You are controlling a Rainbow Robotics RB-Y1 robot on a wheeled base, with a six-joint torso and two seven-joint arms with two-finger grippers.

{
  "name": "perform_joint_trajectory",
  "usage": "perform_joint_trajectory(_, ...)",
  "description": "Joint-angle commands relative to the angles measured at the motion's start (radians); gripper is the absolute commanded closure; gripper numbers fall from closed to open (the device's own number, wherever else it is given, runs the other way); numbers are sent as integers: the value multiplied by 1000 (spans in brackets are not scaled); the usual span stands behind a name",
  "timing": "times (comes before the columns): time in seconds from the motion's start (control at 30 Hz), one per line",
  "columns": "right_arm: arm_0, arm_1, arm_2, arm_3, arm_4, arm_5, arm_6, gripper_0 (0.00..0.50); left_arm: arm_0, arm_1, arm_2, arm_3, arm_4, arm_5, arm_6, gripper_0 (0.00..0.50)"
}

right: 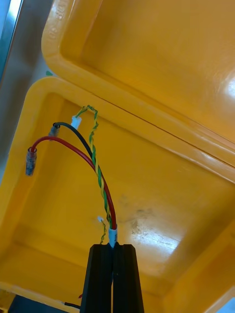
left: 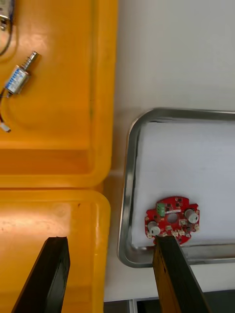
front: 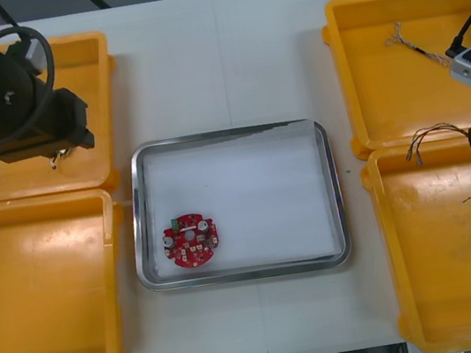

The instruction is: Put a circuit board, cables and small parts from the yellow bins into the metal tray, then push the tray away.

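Circuit board [front: 192, 241] lies in the metal tray's [front: 227, 135] near-left corner. Right of the tray, the right claw [right: 113, 252] pinches cables [right: 95, 168] over a yellow bin [right: 161, 195]. Left of the tray, the left claw [left: 110, 242] is spread, and its wrist view shows a small metal part [left: 19, 76] in the far left bin [left: 58, 127].

Circuit board [left: 172, 226] rim behind a left tool [left: 110, 240] finger [left: 169, 261]; middle of cables [right: 100, 186] inside right tool [right: 113, 246]

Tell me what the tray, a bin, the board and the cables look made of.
Metal tray: likely steel, mirror-shiny rim, white inside.
Yellow bin: seemingly moulded plastic, glossy, with rounded edges.
Circuit board: probably rigid red laminate carrying small components.
Cables in the right claw: flexible, coloured plastic-looking insulation.
Left claw: open by the left bins.
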Motion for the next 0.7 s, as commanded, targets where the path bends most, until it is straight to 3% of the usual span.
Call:
perform_joint_trajectory(0.03, -109, -52, 108, 0, 14, 3, 26, 500, -43, 68, 49, 86, 5, -39, -68, 0)
perform_joint_trajectory(0.4, -304, -50, 370, 0, 26, -25, 38, 500, -44, 141, 78, 298, 6, -220, -247, 0)
perform_joint_trajectory(0.7, -465, 23, 585, 14, 22, -103, 87, 500, -57, 172, 87, 475, 1, -351, -381, 0)
